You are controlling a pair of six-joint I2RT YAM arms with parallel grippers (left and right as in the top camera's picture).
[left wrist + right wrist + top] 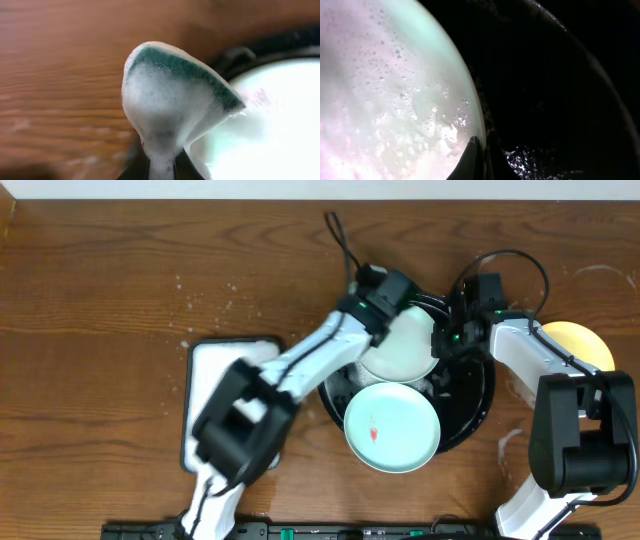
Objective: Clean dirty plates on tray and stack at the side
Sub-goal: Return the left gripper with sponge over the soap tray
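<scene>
A sudsy pale mint plate [400, 350] stands in the back of the black tray [478, 405]. My right gripper [447, 340] is shut on its right rim; in the right wrist view the gripper [482, 160] pinches the foamy plate [385, 90] at its edge. My left gripper [400, 305] is shut on a foam-covered green-faced sponge [175, 95] above that plate's far edge [280, 115]. A second mint plate [392, 425] with a red smear rests on the tray's front rim. A yellow plate [580, 345] lies on the table to the right, partly behind the right arm.
A white rectangular sponge tray [225, 365] with a black rim sits left of the black tray, partly under the left arm. Water drops and suds fleck the wooden table [90, 330]. The black tray's bottom [560, 100] is wet with bubbles.
</scene>
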